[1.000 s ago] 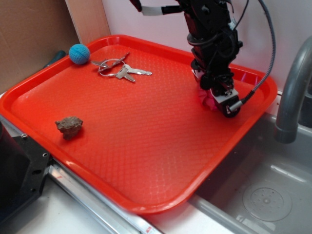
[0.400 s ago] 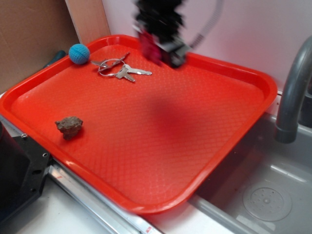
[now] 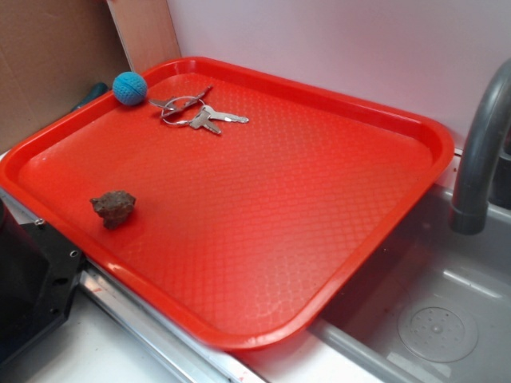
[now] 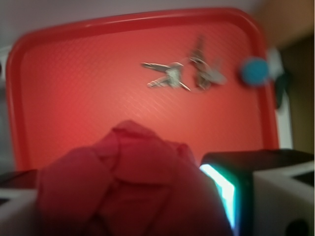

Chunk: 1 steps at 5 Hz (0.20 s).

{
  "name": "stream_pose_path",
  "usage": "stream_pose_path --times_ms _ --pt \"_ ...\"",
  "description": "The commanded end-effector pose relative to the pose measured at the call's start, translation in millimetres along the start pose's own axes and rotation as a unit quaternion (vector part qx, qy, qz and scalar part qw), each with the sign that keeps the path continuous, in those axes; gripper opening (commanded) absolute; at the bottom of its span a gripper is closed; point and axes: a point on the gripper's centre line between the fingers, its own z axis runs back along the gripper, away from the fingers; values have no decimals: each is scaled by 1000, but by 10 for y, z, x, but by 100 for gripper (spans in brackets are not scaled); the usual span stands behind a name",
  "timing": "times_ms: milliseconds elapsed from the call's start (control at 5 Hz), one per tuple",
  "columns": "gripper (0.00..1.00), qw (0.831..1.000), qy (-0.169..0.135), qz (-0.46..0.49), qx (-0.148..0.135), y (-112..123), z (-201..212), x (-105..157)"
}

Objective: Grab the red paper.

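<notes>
An orange-red plastic tray (image 3: 263, 223) with a diamond-textured floor is being seen resting beside a steel sink (image 3: 431, 319) and grey faucet (image 3: 479, 152), a pale wall behind. Metal keys (image 3: 196, 113), a blue knitted ball (image 3: 129, 88) and a lumpy brown rock (image 3: 112, 208) are lying on it. In the wrist view, the crumpled red paper (image 4: 128, 187) is being clamped between the gripper (image 4: 123, 206) fingers (image 4: 275, 196), above the tray

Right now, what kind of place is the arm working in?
Probably a toy or mock kitchen sink setup: a grey faucet stands over a basin with a drain, and an orange-red tray beside it holds keys, a blue ball and a brown lump.
</notes>
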Motion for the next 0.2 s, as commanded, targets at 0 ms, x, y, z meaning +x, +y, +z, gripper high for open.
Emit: stream_pose_path --times_ms 0 --pt "0 999 -28 -8 25 -172 44 -35"
